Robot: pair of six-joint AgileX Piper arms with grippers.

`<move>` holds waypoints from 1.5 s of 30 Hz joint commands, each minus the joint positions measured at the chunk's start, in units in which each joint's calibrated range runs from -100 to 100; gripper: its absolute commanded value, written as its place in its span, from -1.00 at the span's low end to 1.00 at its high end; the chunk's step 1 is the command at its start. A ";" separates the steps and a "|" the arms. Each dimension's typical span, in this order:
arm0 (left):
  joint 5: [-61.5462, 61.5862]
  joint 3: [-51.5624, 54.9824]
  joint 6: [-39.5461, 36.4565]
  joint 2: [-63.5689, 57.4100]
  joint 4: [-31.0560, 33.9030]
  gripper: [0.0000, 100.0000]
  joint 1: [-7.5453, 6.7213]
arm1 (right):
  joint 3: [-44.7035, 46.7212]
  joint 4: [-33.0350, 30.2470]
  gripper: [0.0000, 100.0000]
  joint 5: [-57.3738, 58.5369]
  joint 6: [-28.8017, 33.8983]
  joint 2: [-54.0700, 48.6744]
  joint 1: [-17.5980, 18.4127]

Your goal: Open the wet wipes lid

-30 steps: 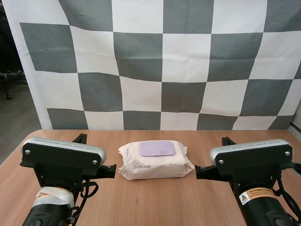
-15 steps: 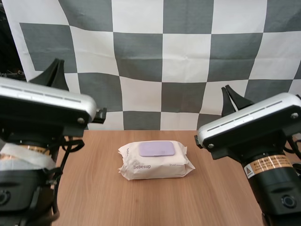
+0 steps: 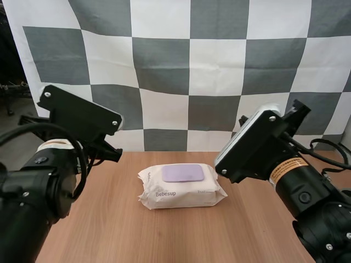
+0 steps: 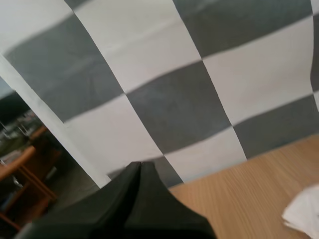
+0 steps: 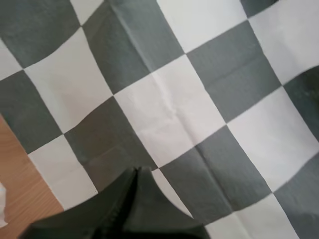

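The wet wipes pack point(image 3: 181, 189), cream with a flat purple lid point(image 3: 182, 173) lying closed on top, rests on the wooden table point(image 3: 164, 235) in the middle of the high view. My left arm point(image 3: 71, 123) is raised to the pack's left and my right arm point(image 3: 258, 145) to its right, both clear of it. In the left wrist view my left gripper point(image 4: 137, 165) is shut, its fingers one dark wedge, with a corner of the pack point(image 4: 304, 214) off to the side. My right gripper point(image 5: 136, 170) is shut too and points above the table.
Bare wood of the table point(image 4: 239, 194) lies between my left gripper and the pack. The table's left edge point(image 3: 96, 181) runs beside my left arm. Nothing else stands on the table.
Both arms have lifted from low over the table and tilted upward, the cameras swinging up. The pack has not moved and its lid stays closed.
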 commanded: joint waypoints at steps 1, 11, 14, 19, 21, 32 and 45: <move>2.70 0.01 0.18 6.99 -1.41 -1.00 0.00 | -0.09 -2.38 -1.00 0.54 0.61 6.58 0.00; 0.87 0.01 4.64 16.99 -2.88 -1.00 -0.08 | -0.71 -4.52 -1.00 -13.15 0.86 25.20 2.14; -3.94 0.01 4.64 19.37 -5.07 -1.00 -0.15 | -2.48 -2.64 -1.00 -6.07 1.05 28.67 4.39; -5.12 0.01 4.86 24.65 -5.20 -1.00 -2.50 | -6.42 1.57 -1.00 1.56 1.05 30.73 8.70; -5.12 0.01 4.86 26.91 -5.20 -1.00 -4.06 | -8.17 4.75 -1.00 6.87 1.13 30.85 11.10; -4.23 0.01 1.07 29.86 -6.84 -1.00 -12.54 | -11.37 7.16 -1.00 23.31 1.13 30.83 15.63; -31.64 7.44 -5.57 26.34 -4.78 -1.00 -11.16 | -11.37 7.16 -1.00 24.19 1.13 30.83 15.63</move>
